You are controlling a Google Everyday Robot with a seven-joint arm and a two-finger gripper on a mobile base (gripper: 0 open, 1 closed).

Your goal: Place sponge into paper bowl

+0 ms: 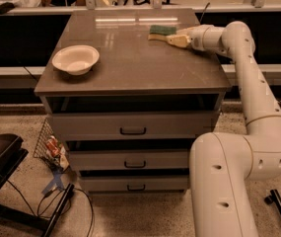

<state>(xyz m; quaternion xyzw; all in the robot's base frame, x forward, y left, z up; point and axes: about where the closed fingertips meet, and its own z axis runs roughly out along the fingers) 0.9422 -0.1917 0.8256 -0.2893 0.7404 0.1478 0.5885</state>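
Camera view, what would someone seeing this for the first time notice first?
The big white robot arm rises from the lower right and bends over the grey drawer cabinet. Its gripper is at the far right of the cabinet top, right beside the green sponge. The white paper bowl sits apart near the left edge, with nothing in it.

End effector point(158, 36) at sponge point(162, 29), far side; open tabletop point(130, 70) between it and paper bowl point(76, 59).
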